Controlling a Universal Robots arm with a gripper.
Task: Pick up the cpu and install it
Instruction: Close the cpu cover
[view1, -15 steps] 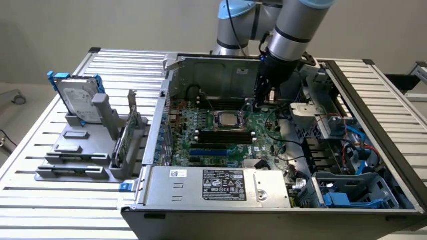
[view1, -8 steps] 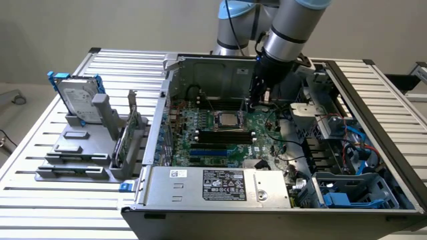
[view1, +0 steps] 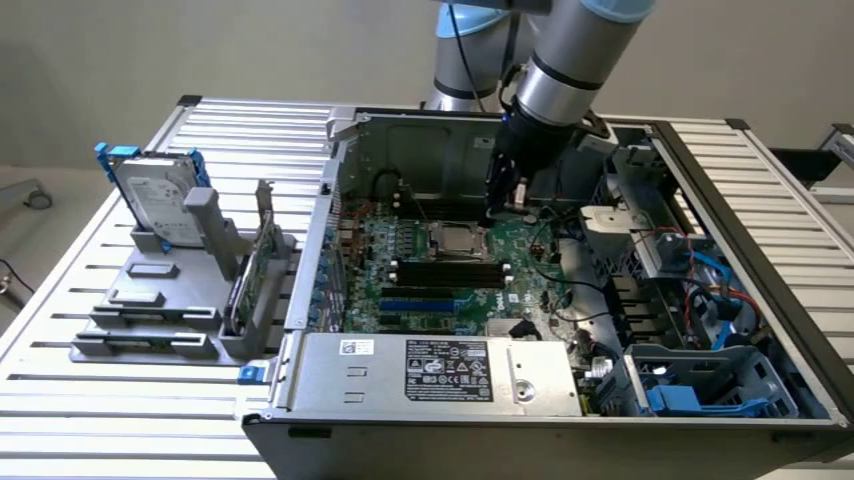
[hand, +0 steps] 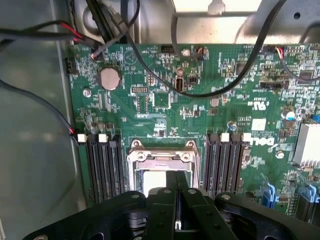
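Gripper (hand: 178, 179) — fingers pressed together, empty — poised above the cpu (hand: 154, 181), which lies in its socket (hand: 162, 150) mid-board. I'd keep centred and any contact light and square, so it seats flat.

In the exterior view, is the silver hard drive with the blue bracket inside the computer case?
No, the hard drive stands upright in the grey rack on the exterior view's left, outside the case.
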